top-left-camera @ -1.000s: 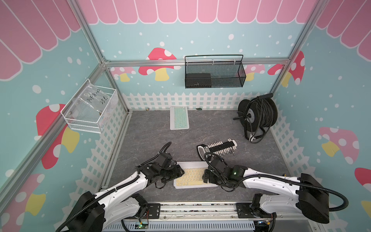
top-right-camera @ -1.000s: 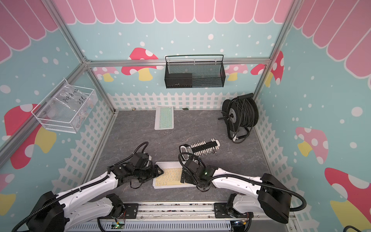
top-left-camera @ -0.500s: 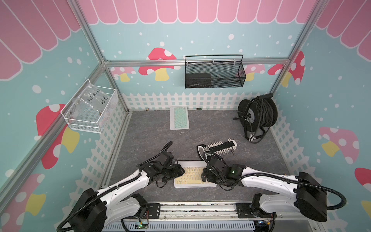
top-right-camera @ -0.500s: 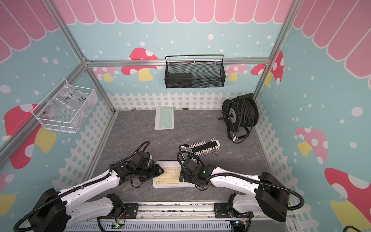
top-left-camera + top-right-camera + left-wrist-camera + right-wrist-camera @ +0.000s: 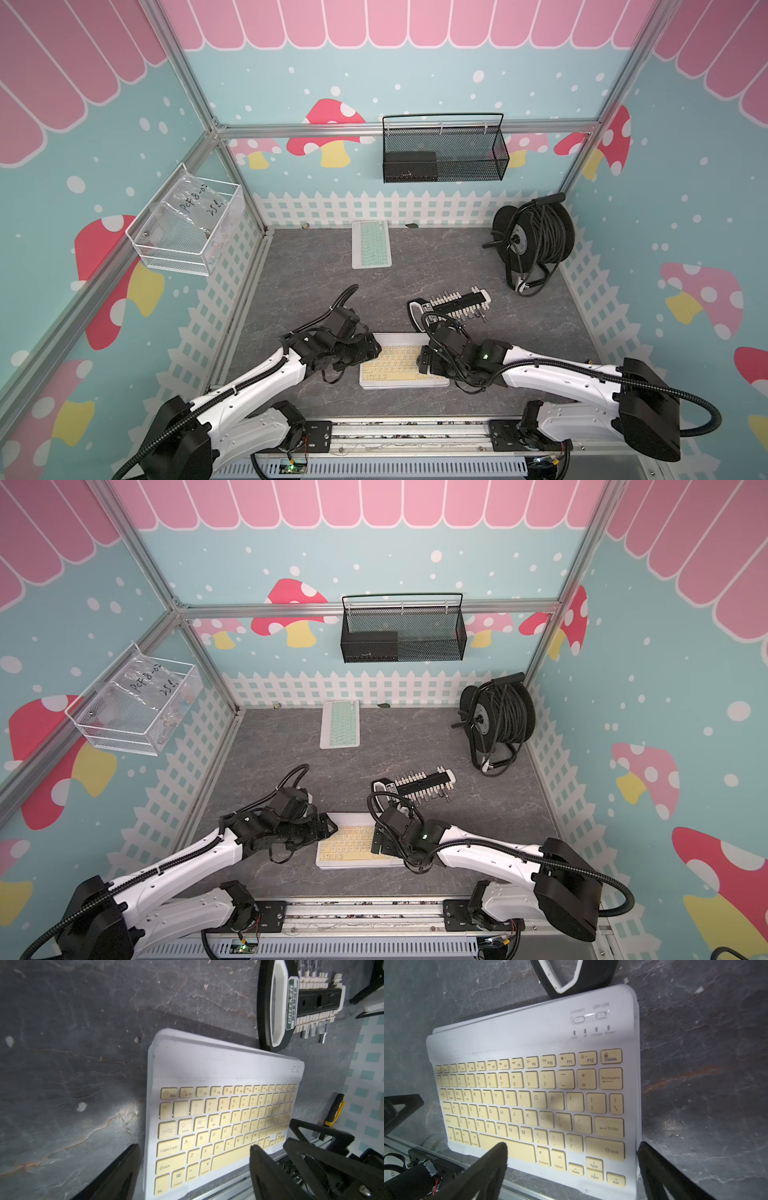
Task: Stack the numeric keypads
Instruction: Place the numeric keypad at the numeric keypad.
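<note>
The main risk, as I judge it, is a poor grip on the yellow-keyed keypad (image 5: 401,363); it lies flat and slim on the tabletop (image 5: 316,274), so a finger closing on it may land on the keys and skid instead of catching the white frame; if the two sides rise unevenly it could tilt and slip out; the black peg holder (image 5: 457,305) has its looped end just beside the keypad's far edge and could be nudged or snagged; the mint-keyed keypad (image 5: 370,244) lies well apart at the far side by the fence, so any carry between them is long. Whether more keypads lie under the yellow one I cannot tell. The left claw (image 5: 193,1148) reaches low from the near left, jaws apart, straddling the keypad's left short edge, one finger (image 5: 124,1167) over bare tabletop and the other above the space bar; the right claw (image 5: 572,1145) mirrors it from the near right, jaws spread wide, one finger (image 5: 654,1167) just beside the right short edge; neither holds anything.
</note>
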Tool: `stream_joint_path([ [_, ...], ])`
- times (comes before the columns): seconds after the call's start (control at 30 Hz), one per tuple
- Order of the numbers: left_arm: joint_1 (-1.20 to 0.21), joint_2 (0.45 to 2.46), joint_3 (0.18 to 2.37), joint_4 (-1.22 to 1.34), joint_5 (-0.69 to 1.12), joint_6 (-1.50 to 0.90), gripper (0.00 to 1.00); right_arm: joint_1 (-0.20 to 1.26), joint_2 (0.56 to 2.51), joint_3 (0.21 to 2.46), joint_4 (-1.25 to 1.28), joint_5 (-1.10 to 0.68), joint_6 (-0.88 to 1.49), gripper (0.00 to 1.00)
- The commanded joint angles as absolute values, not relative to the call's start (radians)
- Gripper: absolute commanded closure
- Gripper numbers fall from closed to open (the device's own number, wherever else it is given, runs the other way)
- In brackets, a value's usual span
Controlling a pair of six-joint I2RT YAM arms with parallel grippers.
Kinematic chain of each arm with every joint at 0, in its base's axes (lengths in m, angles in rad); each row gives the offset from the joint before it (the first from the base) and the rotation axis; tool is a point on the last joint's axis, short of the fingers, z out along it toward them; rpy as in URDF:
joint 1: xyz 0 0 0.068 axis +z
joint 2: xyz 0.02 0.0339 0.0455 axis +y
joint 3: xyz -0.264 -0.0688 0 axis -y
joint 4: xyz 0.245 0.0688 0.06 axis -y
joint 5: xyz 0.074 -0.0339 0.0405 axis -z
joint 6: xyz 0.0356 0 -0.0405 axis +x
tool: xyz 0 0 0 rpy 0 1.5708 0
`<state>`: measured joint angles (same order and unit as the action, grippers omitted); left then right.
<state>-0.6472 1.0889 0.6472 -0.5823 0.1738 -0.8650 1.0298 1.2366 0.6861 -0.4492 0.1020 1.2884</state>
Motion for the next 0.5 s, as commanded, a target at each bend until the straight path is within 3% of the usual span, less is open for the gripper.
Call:
stream_joint_path([
  [0.0,-0.631,1.147,0.716,-0.629,0.126,-0.782,0.15,1.039,1.22,0.696,-0.472,0.142,1.31,0.0],
  [0.47,-0.575,1.435,1.016,-0.637,0.16,-0.624,0.15,1.067,1.132,0.727,-0.597,0.067,1.288,0.0],
])
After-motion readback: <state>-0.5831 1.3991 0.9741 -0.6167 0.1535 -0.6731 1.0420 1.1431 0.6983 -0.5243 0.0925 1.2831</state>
